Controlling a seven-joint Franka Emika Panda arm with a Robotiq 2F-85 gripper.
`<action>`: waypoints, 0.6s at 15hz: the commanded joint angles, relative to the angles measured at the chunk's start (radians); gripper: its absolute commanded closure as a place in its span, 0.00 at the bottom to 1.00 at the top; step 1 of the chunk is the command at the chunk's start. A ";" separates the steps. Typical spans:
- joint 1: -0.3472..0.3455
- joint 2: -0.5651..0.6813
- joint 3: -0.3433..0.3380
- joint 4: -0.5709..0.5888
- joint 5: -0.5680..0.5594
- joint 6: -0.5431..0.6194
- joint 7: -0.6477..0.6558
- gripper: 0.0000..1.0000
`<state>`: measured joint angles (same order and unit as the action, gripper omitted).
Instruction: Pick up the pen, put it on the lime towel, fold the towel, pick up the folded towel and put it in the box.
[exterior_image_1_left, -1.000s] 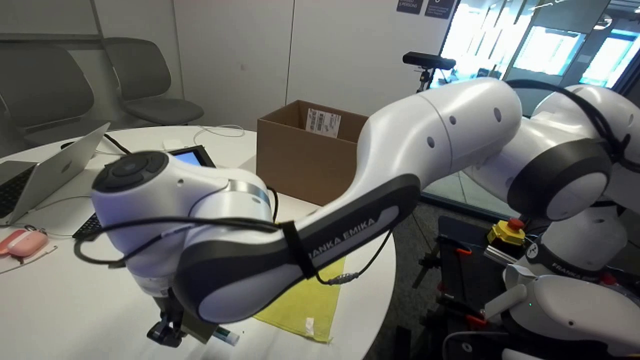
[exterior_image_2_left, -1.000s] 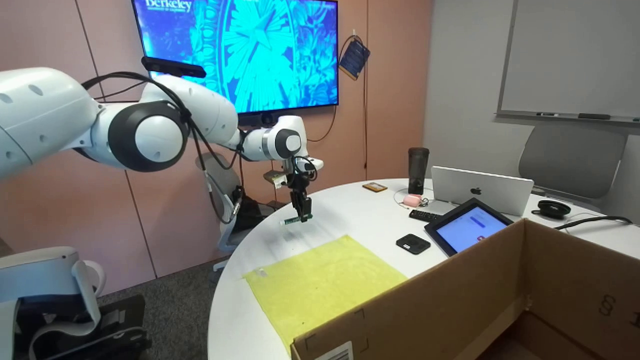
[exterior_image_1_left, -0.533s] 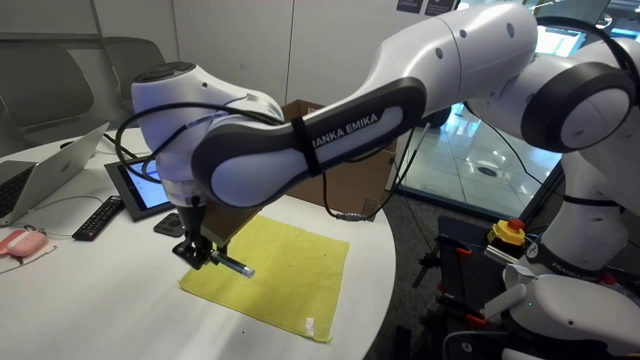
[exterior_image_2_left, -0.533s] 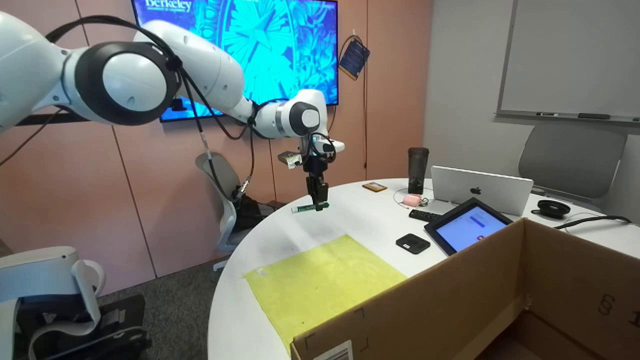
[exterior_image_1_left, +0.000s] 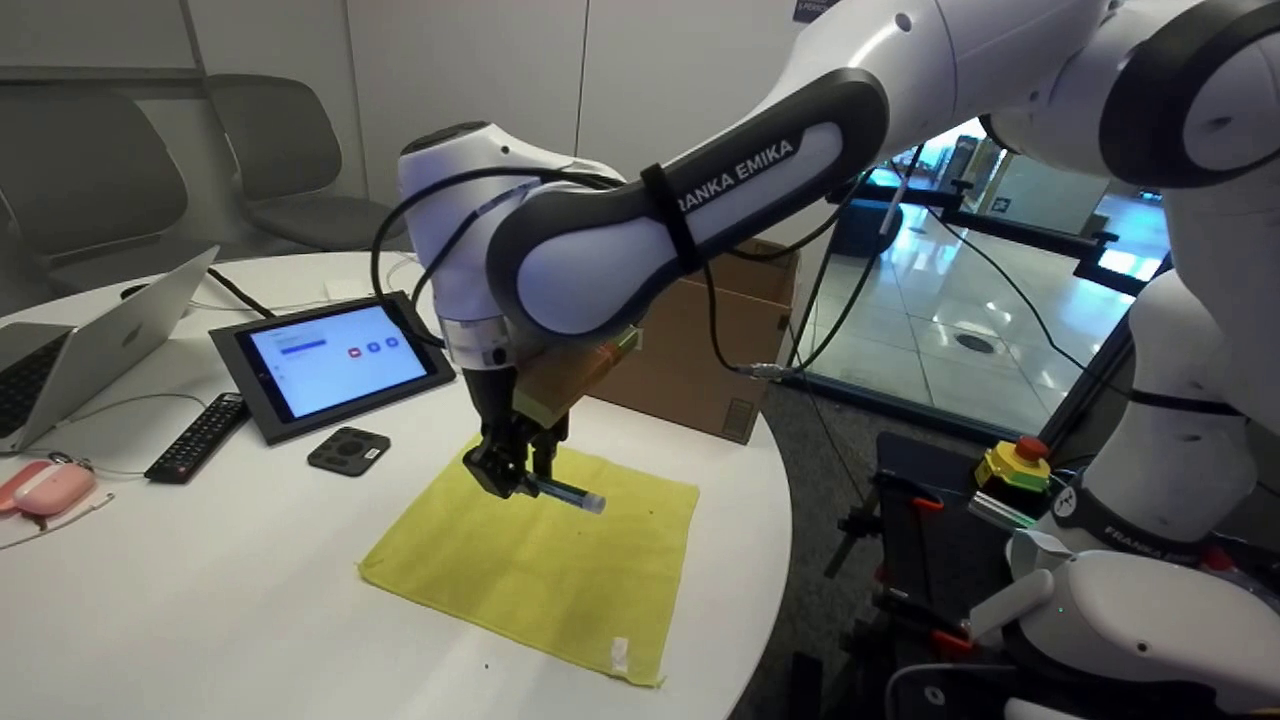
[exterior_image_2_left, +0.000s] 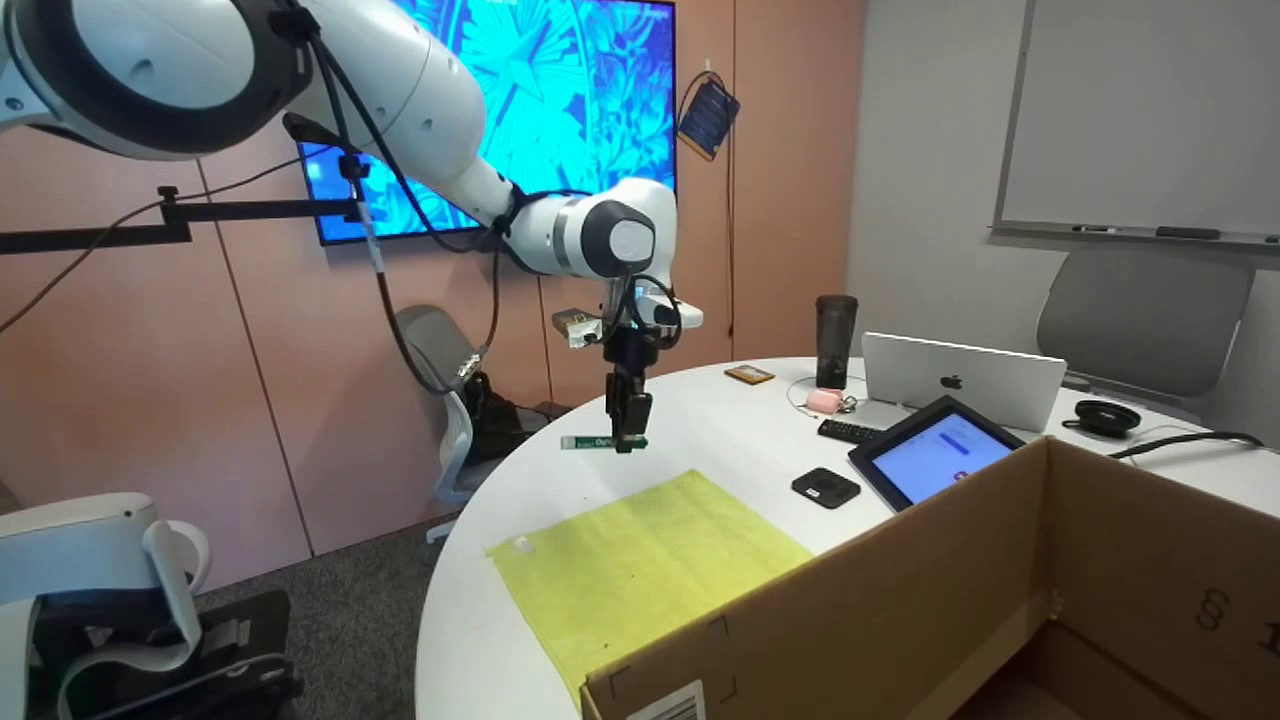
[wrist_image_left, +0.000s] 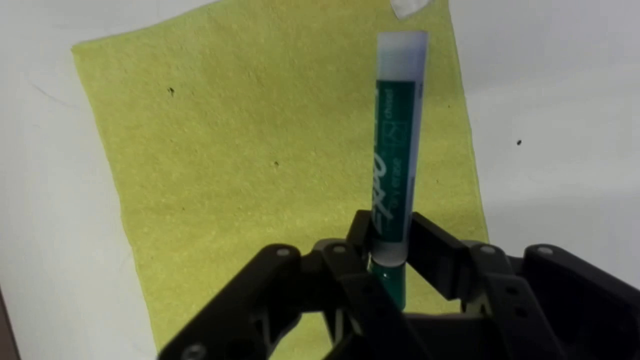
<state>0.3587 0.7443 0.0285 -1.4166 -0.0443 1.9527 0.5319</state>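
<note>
Pen (wrist_image_left: 394, 167) picked, pinched between my near-closed jaws. Remaining: place on flat lime towel (exterior_image_1_left: 545, 570), fold, load into box (exterior_image_2_left: 880, 620).

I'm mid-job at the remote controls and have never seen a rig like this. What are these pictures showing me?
The machine is a single white jointed robot arm ending in a black two-fingered gripper. The wide pictures come from two cameras outside it; the close-up comes from one on its wrist. The gripper is shut on a slim green marker pen, held above a yellow-green cloth towel, lying flat on a round white table. Also on the table: an open brown cardboard box, a black tablet with its screen lit and a silver laptop.
</note>
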 joint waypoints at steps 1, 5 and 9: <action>-0.032 -0.132 0.016 -0.242 0.027 0.101 -0.022 0.93; -0.011 -0.073 -0.021 -0.295 0.000 0.267 0.071 0.93; -0.003 0.017 -0.066 -0.291 -0.008 0.391 0.197 0.93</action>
<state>0.3473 0.7194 -0.0084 -1.7064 -0.0460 2.2659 0.6560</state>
